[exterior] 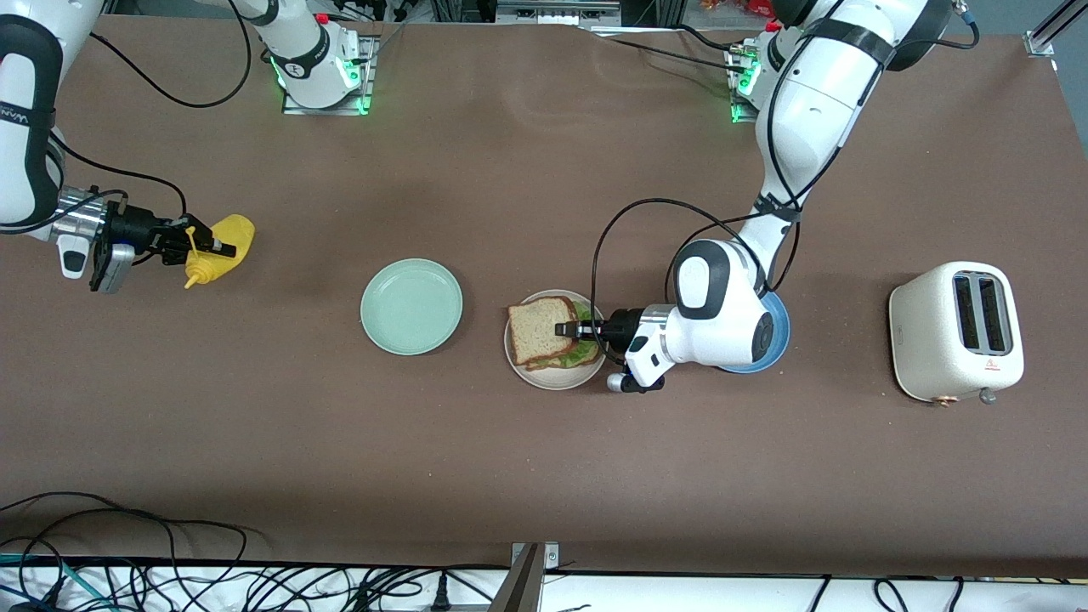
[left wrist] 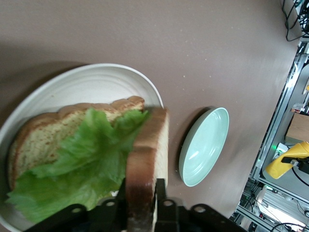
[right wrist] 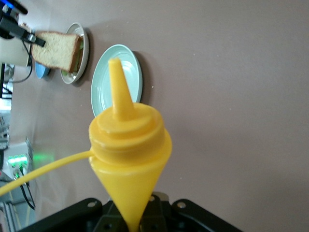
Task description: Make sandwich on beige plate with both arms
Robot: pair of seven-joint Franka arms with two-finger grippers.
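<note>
The left gripper [exterior: 568, 330] pinches the top bread slice [exterior: 541, 328] on edge, tilted over the lettuce [left wrist: 72, 169] on the beige plate [exterior: 518, 357] (mid-bench). The right gripper [exterior: 204, 246] holds a yellow bottle [exterior: 223, 248], nozzle toward the camera edge.

blue plate [exterior: 778, 340]: mostly hidden under left arm
yellow bottle [right wrist: 129, 145]: base cut off at bottom edge

From high across the table we face both bases, while our wrist cameras look close past their fingers, all three sharing the mint green plate [exterior: 411, 306].
</note>
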